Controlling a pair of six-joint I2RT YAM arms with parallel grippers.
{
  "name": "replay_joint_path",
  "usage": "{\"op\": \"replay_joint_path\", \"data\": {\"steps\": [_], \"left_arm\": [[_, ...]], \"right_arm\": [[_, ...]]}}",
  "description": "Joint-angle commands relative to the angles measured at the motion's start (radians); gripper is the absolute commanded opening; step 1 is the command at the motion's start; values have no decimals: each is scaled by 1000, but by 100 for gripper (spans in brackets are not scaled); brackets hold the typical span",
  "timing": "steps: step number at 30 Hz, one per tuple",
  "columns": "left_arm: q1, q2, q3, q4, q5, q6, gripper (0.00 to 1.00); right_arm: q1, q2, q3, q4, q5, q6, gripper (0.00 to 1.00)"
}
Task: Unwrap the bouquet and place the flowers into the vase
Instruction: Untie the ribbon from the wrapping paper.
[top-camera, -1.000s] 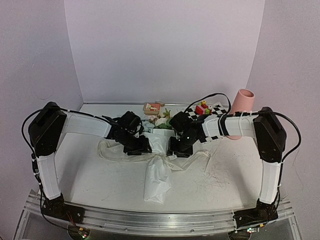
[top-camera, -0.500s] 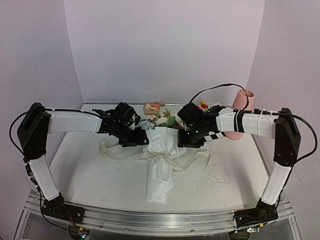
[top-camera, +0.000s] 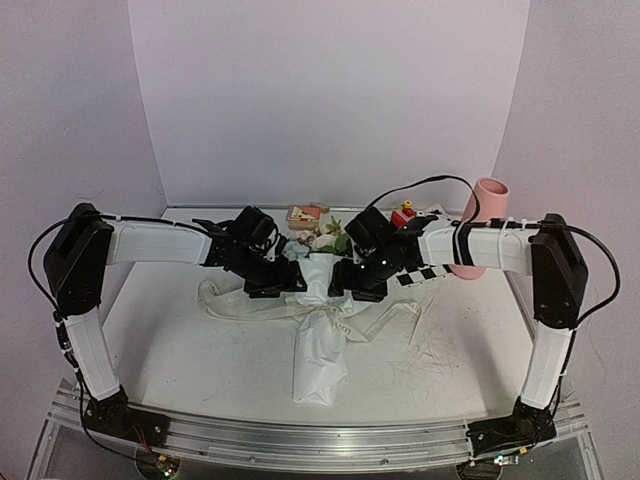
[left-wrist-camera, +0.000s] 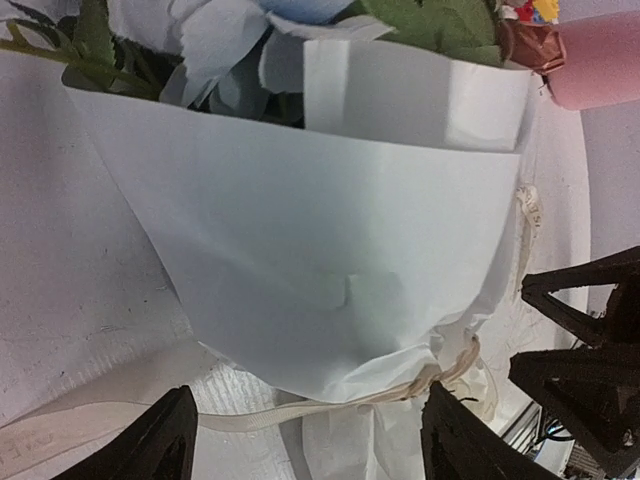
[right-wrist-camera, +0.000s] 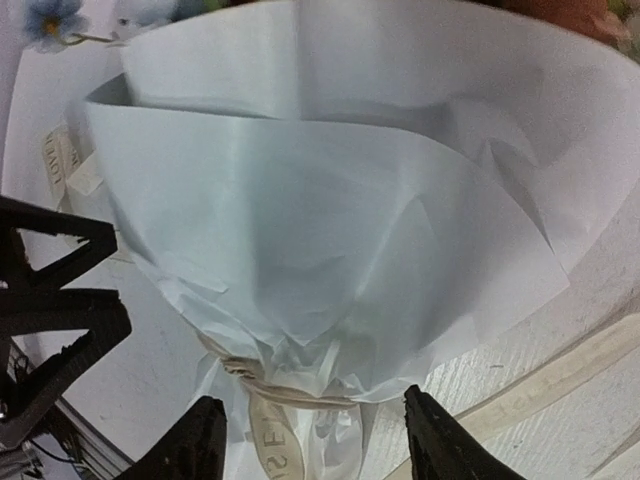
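Observation:
The bouquet (top-camera: 318, 335) lies in the middle of the table, its white paper (left-wrist-camera: 320, 220) cinched by a cream ribbon (left-wrist-camera: 250, 415) at the waist. The flowers (top-camera: 326, 240) poke out of the far end, green leaves (left-wrist-camera: 430, 18) among them. My left gripper (top-camera: 293, 283) is open at the paper's left flank and my right gripper (top-camera: 342, 283) is open at its right flank. Each wrist view shows dark fingertips (left-wrist-camera: 150, 445) (right-wrist-camera: 440, 440) spread either side of the tied waist (right-wrist-camera: 290, 385), holding nothing. The pink vase (top-camera: 483, 228) stands upright at the back right.
Ribbon tails (top-camera: 235, 305) trail left and right of the wrap on the table. Behind the blooms are a small wooden box (top-camera: 305, 214), colourful toy blocks (top-camera: 405, 215) and a checkered mat (top-camera: 425, 272). The right forearm crosses in front of the vase.
Both grippers have drawn in close to the paper cone from either side after backing off, and both jaws have opened wider. The bouquet has stayed in place.

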Motion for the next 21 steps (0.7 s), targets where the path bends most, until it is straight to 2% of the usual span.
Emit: {"op": "replay_joint_path", "data": {"steps": [1, 4, 9, 15, 21], "left_arm": [[0, 35, 0, 15, -8, -32, 79], [1, 64, 9, -7, -6, -20, 79], [13, 63, -8, -91, -133, 24, 74], [37, 52, -60, -138, -228, 97, 71], [37, -13, -10, -191, -313, 168, 72]], "right_arm": [[0, 32, -21, -69, 55, 125, 64], [1, 57, -28, -83, 64, 128, 64], [-2, 97, -23, -169, 127, 116, 62], [-5, 40, -81, -203, 220, 59, 59], [-12, -18, -65, -256, 318, 4, 59]]}}
